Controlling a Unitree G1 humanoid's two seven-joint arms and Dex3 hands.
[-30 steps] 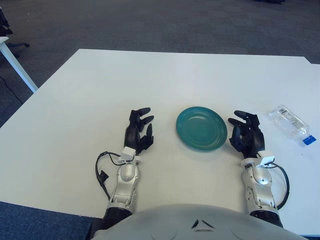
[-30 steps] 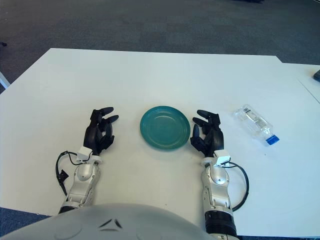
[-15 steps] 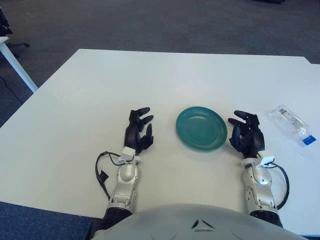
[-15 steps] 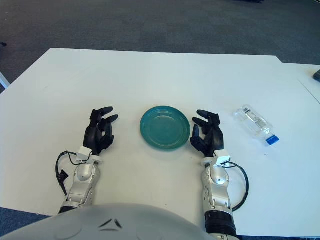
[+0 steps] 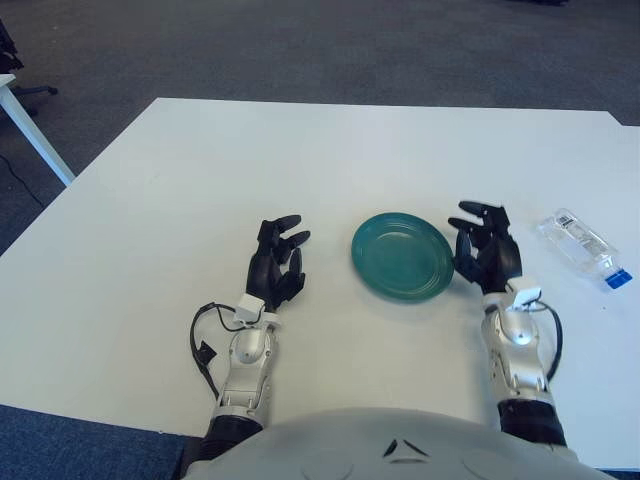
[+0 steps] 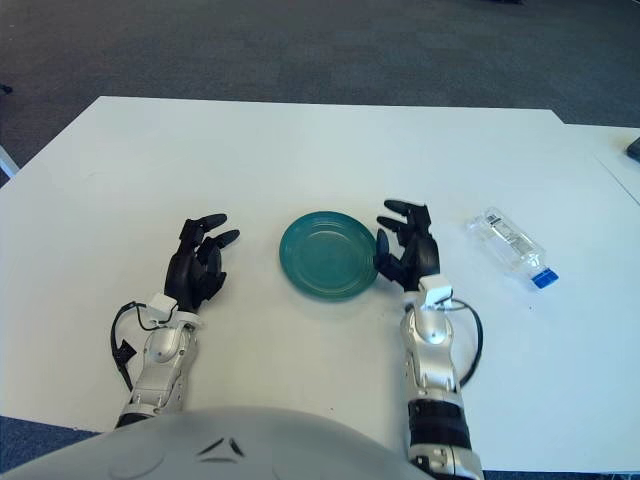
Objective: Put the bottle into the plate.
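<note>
While the bottle point(image 5: 583, 249) lies near the table's point(image 5: 300, 160) right edge, the right hand point(image 5: 484, 259) hovers beside the plate point(image 5: 402, 256), fingers spread and empty; the left hand point(image 5: 277, 265) is likewise open.

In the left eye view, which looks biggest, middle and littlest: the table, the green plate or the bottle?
1. White table: biggest.
2. Green plate: middle.
3. Clear bottle: littlest, lying on its side right of the right hand.

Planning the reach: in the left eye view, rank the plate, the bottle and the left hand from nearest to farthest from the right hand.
1. Plate: right beside the right hand, on its left.
2. Bottle: to its right, lying near the table's right edge.
3. Left hand: farthest, beyond the plate on the left.
</note>
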